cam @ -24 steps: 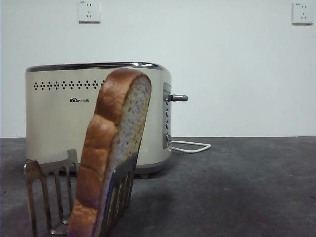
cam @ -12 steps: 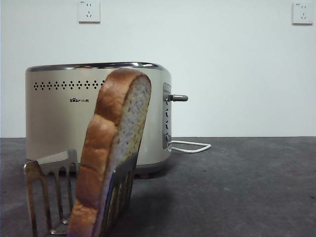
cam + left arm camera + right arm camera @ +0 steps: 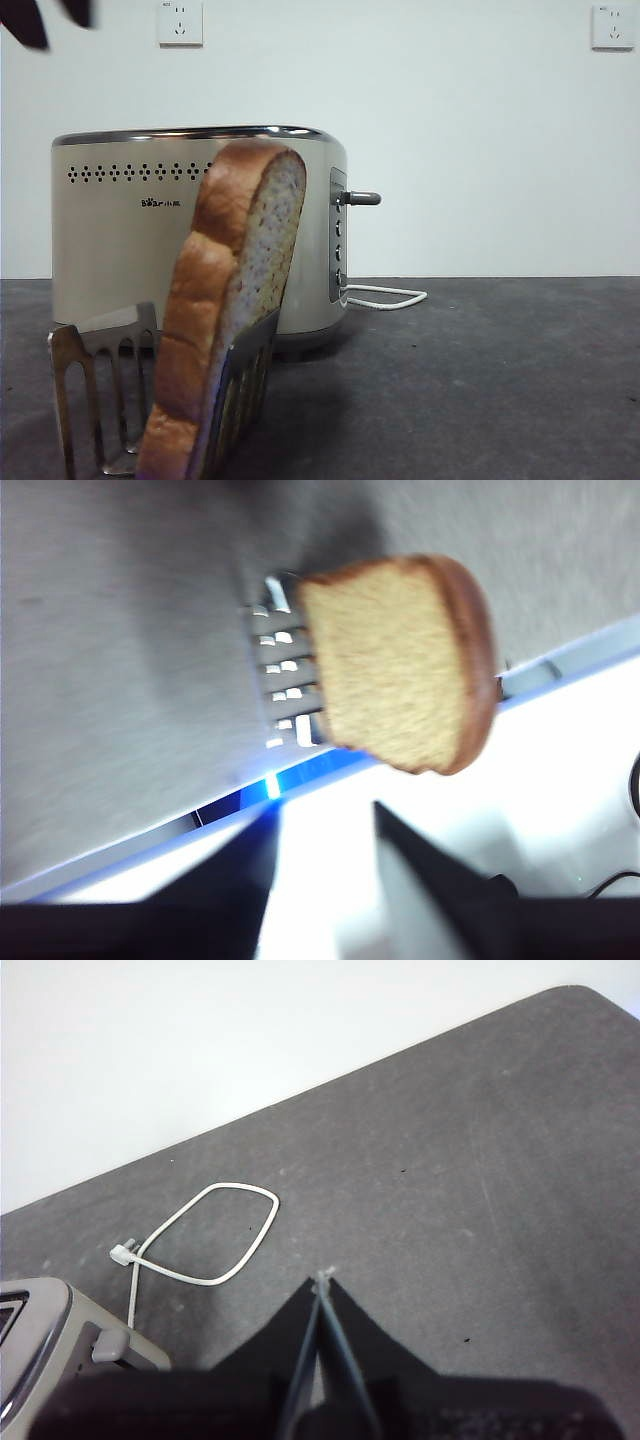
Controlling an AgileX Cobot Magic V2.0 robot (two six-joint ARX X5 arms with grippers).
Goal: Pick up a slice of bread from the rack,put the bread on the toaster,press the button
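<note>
While the slice of bread [image 3: 232, 310] is standing in the rack [image 3: 100, 395], leaning toward the toaster [image 3: 130, 235] behind it, I am holding my left gripper [image 3: 325, 830] above and apart from it with the jaws spread and nothing between them. In my left wrist view the bread's pale crumb face and brown crust are showing blurred, with the rack's silver dividers just beside it. In the front view, dark tips of a gripper [image 3: 30, 20] are showing only at the top corner, high above the toaster.

My right gripper [image 3: 322, 1285] is hovering over bare table with its jaws pressed together, gripping nothing. The table [image 3: 480, 380] is a dark grey, matte, faintly speckled surface. A white cable [image 3: 210, 1235] is lying in a loop on it near the toaster's control end. The button [image 3: 362, 198] is sticking out sideways from the narrow panel, high on the toaster.

Behind the table a plain pale wall [image 3: 480, 150] is running across the room, carrying two white sockets: one socket [image 3: 180, 22] above the toaster and another socket [image 3: 612, 27] near the far corner of the front view.
</note>
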